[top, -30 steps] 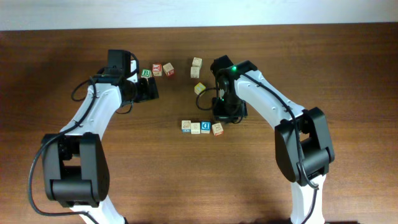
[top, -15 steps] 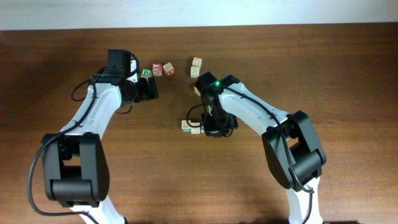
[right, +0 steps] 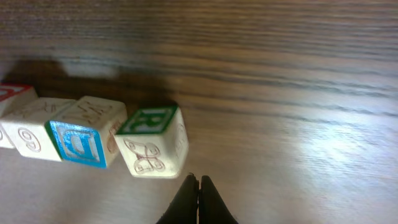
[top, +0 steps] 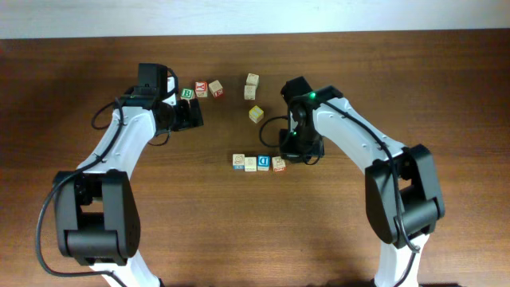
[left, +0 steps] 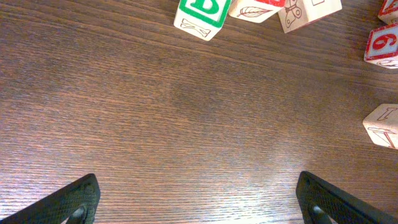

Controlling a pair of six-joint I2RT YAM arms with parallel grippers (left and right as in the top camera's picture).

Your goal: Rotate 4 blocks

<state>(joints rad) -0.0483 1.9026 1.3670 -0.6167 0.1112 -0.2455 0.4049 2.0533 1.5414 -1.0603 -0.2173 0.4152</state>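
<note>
Nearest the bases: four blocks (top: 258, 163) in a straight row, side against side, on the table (top: 446, 96). Reads "D" on the blue face, third from the left. At the right end: green-faced block (right: 152, 140), letter too blurred to read.

Just beside that end: right gripper (right: 198, 185), fingers clenched together on nothing, tips close by the block's corner; touching or not, cannot tell.

Farther on: yellow-faced cube (top: 256, 114), alone between the row and the far cluster.

Left gripper (left: 198, 177): fingers released and spread wide, only wood grain between them. Ahead of it: cube with green "B" (left: 200, 11), a red-framed cube (left: 384, 43) marked 6 or 9, and a pale cube (left: 380, 124) at the frame edge.

Underneath: dark brown wood, visible grain. Farthest: pale strip (top: 255, 16) along the far edge.
</note>
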